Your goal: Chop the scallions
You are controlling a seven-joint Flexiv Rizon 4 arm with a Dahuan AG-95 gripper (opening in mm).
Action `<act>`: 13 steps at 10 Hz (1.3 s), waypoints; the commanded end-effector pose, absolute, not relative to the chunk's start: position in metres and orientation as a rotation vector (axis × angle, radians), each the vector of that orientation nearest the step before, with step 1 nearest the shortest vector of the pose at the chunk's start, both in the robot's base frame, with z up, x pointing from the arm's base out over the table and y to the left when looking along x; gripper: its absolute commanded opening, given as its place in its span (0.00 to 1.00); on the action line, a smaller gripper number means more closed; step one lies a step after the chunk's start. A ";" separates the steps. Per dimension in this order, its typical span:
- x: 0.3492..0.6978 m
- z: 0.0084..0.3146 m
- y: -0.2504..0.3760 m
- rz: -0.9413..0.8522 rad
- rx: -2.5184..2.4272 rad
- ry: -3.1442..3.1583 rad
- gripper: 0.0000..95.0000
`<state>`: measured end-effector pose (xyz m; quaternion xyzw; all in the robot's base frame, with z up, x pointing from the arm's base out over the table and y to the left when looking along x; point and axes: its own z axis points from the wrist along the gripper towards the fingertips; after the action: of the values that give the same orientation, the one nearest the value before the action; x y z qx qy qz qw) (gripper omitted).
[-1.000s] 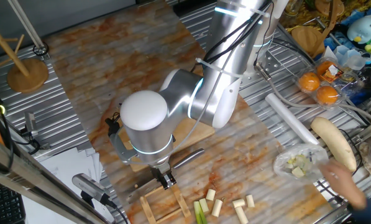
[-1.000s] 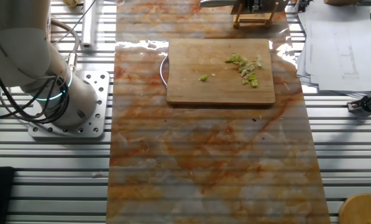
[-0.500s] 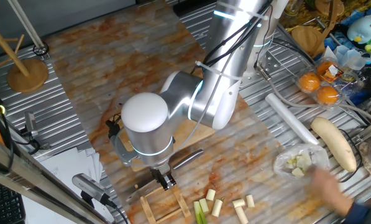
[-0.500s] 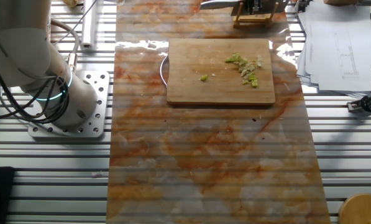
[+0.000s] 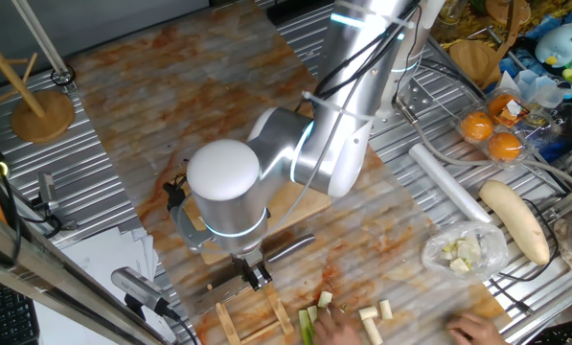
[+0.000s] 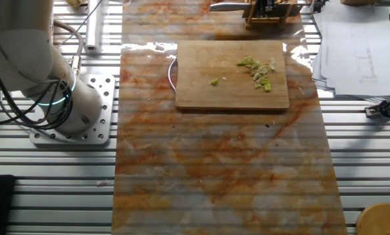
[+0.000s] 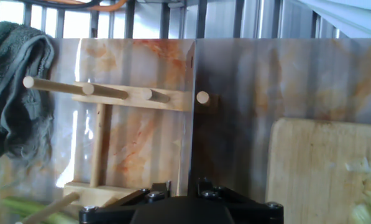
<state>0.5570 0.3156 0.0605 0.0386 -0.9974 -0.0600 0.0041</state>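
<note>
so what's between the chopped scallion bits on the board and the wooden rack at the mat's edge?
Only bare cutting board and mat separate the chopped scallion bits from the wooden rack, in the other fixed view.

pale green scallions (image 6: 260, 70), tan wooden board (image 6: 201, 85), orange-streaked mat (image 6: 221, 170).

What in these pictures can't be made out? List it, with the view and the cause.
- Pincer fingertips: the frame's top edge cuts them off in one fixed view; the frame's bottom edge cuts them off in the hand view.
- Cutting board: mostly behind the arm in one fixed view.
- Hand near the scallion pieces: motion-blurred, cut by the edge.
- Chopped bits: too small to count.
</note>
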 end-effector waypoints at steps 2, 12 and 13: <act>0.545 0.092 0.309 -0.189 0.116 -3.131 0.20; 0.504 0.176 0.178 -0.049 0.136 -3.064 0.00; 0.499 0.173 0.160 -0.051 0.155 -3.063 0.00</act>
<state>0.5039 0.1721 0.1730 0.0330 -0.9985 -0.0081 0.0418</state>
